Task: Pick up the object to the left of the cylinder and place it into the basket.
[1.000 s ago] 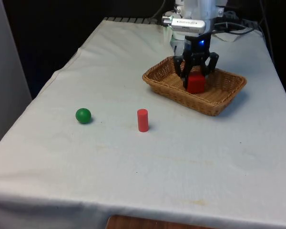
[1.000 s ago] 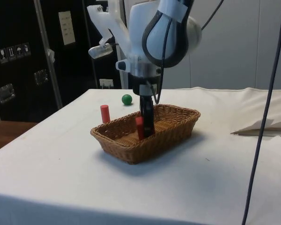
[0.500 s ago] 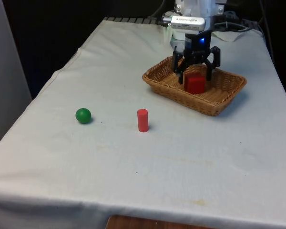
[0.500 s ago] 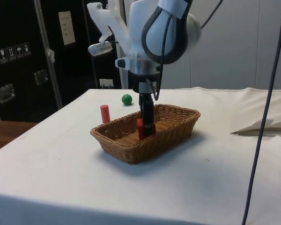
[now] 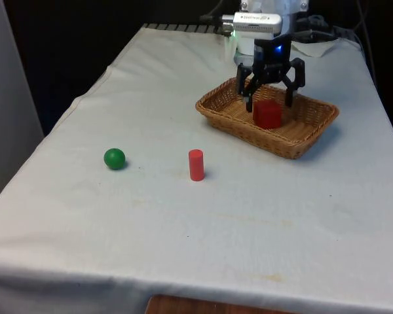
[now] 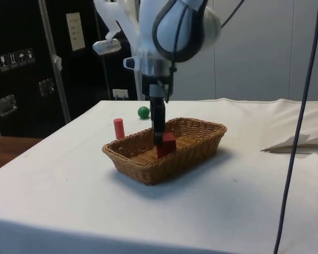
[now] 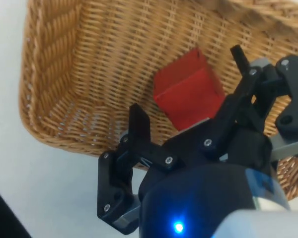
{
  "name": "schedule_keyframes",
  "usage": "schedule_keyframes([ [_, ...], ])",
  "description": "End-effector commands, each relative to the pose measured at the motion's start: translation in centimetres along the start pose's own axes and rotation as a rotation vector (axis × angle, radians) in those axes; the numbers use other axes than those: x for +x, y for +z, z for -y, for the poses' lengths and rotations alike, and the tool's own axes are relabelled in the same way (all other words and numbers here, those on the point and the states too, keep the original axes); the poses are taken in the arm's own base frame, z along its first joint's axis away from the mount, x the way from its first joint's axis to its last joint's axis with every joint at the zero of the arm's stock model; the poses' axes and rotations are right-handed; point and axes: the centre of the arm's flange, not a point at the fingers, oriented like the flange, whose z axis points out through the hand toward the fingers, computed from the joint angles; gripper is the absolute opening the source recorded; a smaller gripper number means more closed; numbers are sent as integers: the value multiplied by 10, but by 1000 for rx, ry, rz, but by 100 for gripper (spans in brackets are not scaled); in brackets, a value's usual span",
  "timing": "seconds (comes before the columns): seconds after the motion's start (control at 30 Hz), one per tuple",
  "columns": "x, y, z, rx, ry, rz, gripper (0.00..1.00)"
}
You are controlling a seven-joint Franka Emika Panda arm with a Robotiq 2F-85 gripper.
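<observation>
Wrist view: pincer (image 7: 188,87) spread wide, empty, pointing down above red block (image 7: 188,94) in basket (image 7: 54,99).

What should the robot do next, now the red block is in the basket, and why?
Probably lift straight up out of the basket. The red block lies on the basket floor, and the gripper is open just above it with the fingers apart and holding nothing. The green ball and red cylinder sit on the cloth.

White arm (image 6: 175,26), black fingers (image 7: 139,126)
</observation>
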Motion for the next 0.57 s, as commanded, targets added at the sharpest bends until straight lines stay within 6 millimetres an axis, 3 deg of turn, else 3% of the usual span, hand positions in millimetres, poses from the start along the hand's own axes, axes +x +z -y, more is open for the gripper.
schedule_keyframes([
  [0.0,4,-2,-4,-5,1,9,100],
  [0.53,45,-33,-21,10,17,-24,100],
])
